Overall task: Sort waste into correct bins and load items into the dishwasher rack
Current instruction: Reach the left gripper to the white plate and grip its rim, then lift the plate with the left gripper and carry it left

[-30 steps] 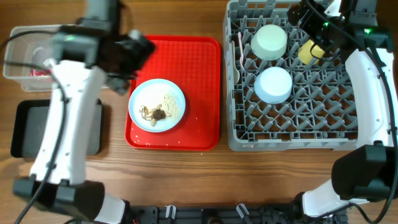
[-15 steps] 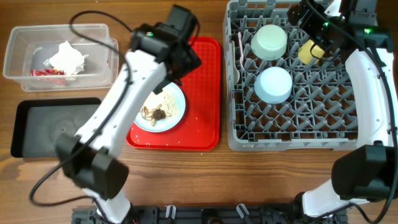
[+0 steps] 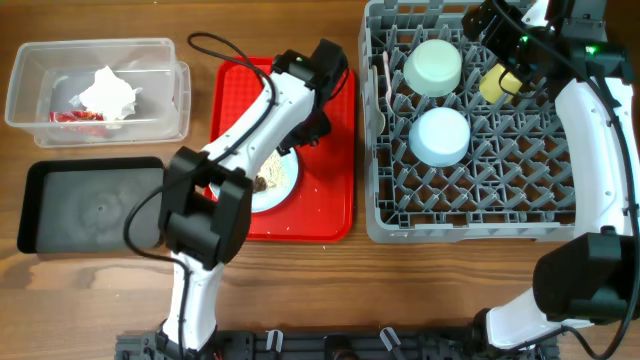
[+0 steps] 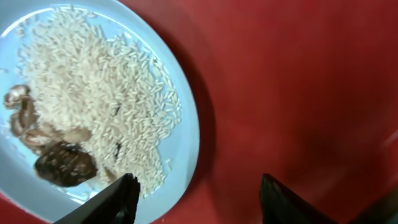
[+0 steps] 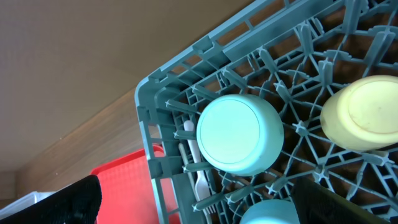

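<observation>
Left end effector (image 4: 198, 200): low over the plate's right edge, jaws part-way apart, nothing gripped between them that can be seen.
Fingertips (image 4: 118, 198): one above the rice-covered side of the plate, the other above bare red tray, plate rim between the two.
Pale blue plate (image 4: 189, 134): flat on the red serving tray (image 3: 335, 200), near its middle, half hidden under the left arm from overhead.
White rice (image 4: 106, 99): spread over much of the plate, reaching close to the rim.
Brown scraps (image 4: 62, 167): clumped at one side of the plate, touching the rice.
Right end effector (image 5: 196, 193): above the far end of the rack, jaws wide apart, empty.
Dishwasher rack (image 3: 470, 232): on the tabletop (image 3: 400, 290), just beside the red serving tray's right edge.
Pale green bowl (image 3: 432, 67): upside down in the rack's far left part.
Pale blue bowl (image 3: 440, 136): upside down, just in front of the green bowl.
Yellow cup (image 3: 497, 84): on the pegs to the right of the green bowl, base up.
White fork (image 5: 200, 182): along the rack's left wall, beside the green bowl.
Clear tub (image 3: 15, 95): far left of the tabletop, holding the crumpled napkin (image 3: 106, 90) and the red wrapper (image 3: 68, 116).
Black tray (image 3: 70, 205): in front of the tub, left of the red serving tray.
</observation>
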Robot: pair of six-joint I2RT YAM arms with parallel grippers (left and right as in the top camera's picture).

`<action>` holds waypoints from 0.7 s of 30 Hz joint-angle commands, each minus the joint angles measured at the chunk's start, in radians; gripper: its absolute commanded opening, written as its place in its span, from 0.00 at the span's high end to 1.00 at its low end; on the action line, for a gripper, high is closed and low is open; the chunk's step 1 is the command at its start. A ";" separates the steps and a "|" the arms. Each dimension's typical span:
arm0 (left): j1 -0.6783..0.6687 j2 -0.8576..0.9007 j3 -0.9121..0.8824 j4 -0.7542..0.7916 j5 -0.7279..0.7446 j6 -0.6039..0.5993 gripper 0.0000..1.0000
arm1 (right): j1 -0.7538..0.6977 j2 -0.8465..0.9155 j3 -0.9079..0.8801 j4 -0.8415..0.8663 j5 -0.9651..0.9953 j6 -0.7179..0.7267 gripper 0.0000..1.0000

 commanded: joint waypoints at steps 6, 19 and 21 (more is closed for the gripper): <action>0.000 0.100 -0.007 0.018 -0.010 0.001 0.47 | 0.002 -0.007 0.008 0.002 0.017 0.007 0.00; -0.008 0.113 -0.049 0.043 -0.009 -0.003 0.59 | 0.002 -0.007 0.008 0.002 0.017 0.007 0.00; -0.010 0.114 -0.055 0.044 -0.008 -0.003 0.60 | 0.002 -0.007 0.008 0.002 0.017 0.007 0.00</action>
